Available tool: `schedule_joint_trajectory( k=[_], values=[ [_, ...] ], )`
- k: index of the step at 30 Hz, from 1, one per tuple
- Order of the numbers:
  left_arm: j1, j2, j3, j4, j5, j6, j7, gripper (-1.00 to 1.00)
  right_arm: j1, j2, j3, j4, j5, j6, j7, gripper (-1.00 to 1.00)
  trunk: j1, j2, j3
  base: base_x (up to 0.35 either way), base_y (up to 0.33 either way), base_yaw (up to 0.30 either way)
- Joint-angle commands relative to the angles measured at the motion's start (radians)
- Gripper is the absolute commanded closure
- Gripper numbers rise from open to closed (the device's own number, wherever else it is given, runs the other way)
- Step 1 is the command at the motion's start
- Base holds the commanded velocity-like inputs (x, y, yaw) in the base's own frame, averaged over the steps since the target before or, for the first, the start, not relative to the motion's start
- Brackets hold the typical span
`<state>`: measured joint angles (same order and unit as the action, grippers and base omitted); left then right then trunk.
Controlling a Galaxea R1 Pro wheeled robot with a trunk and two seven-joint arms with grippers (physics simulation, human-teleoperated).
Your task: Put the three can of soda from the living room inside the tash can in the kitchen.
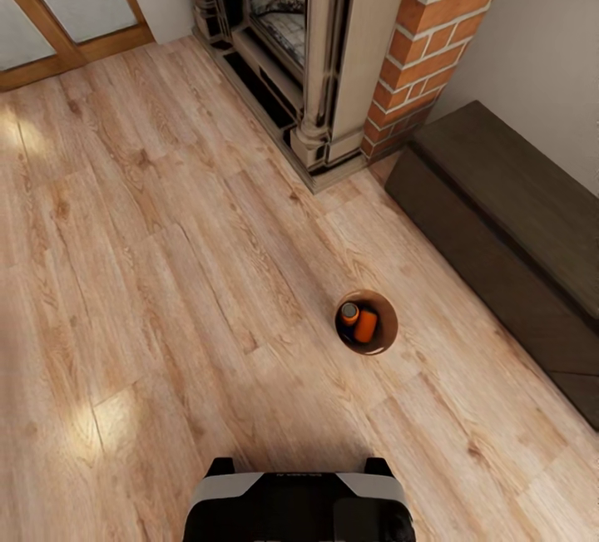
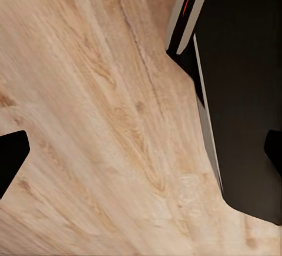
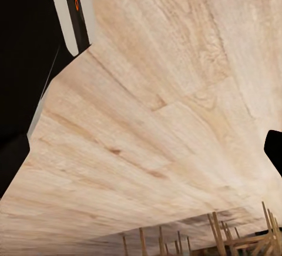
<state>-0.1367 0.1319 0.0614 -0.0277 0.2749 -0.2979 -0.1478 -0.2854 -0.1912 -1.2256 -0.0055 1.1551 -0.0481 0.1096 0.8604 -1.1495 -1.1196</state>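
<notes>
Light oak plank flooring [image 1: 166,276] spreads across the head view, with a wood-framed glazed door [image 1: 50,18] at the far left. Farther right stands a fireplace with a pale stone surround [image 1: 333,68] and a red-brick column [image 1: 433,35] against a white wall. A long dark brown low bench [image 1: 507,234] runs along the right side, from the brick column toward the near right.

On the floor right of centre, well apart from the fireplace and near the bench, sits the small round bin with a brown inside [image 1: 367,322]. Inside it lies a bright orange drink can [image 1: 364,326], with a second orange can [image 1: 349,312] beside it showing its grey top; something dark at the bin's left inner edge is too small to identify.

At the near edge, the robot's black and grey body [image 1: 295,500] shows, with the bin ahead of it and slightly right.

In the left wrist view, the left gripper [image 2: 147,153] hangs over bare floor, fingertips [image 2: 12,150] spread wide, nothing between them. In the right wrist view, the right gripper [image 3: 147,156] is likewise spread wide and empty above the planks, with wooden chair legs [image 3: 223,238] beyond.
</notes>
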Motion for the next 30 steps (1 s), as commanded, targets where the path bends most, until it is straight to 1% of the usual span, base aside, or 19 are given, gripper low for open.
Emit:
schedule_joint_trajectory(
  k=[1,7,11,16,22,30],
  values=[
    [0.0,0.0,0.0,0.0,0.001,-0.003,-0.001,-1.0,0.0,0.0,0.0,0.0,0.0,0.0,0.0,-1.0,-0.004,0.007,0.003,0.0,0.0,0.0],
    [0.0,0.0,0.0,0.001,0.005,-0.012,-0.004,-1.0,0.0,0.004,0.0,0.002,0.001,0.004,-0.002,-1.0,-0.027,0.049,0.022,0.0,0.0,0.0],
    [0.0,0.001,0.0,0.002,0.005,-0.011,-0.006,-1.0,0.0,0.013,0.0,0.002,0.001,0.006,-0.004,-1.0,-0.042,0.077,0.035,0.0,0.0,0.0],
    [0.0,0.0,-0.001,0.002,0.005,-0.01,-0.016,-1.0,0.0,0.022,0.0,0.001,0.003,0.008,-0.032,-1.0,-0.061,0.112,0.05,0.0,0.0,0.0],
    [0.0,0.0,-0.002,0.001,0.002,-0.008,-0.023,-1.0,0.0,0.027,0.0,0.002,0.004,0.002,-0.039,-1.0,-0.084,0.154,0.069,0.0,0.0,0.0],
    [0.0,-0.007,-0.005,-0.002,-0.002,-0.011,-0.015,-1.0,0.0,0.035,-0.006,0.0,-0.001,-0.037,-0.04,-1.0,-0.084,0.154,0.069,0.0,0.0,0.0]
  ],
)
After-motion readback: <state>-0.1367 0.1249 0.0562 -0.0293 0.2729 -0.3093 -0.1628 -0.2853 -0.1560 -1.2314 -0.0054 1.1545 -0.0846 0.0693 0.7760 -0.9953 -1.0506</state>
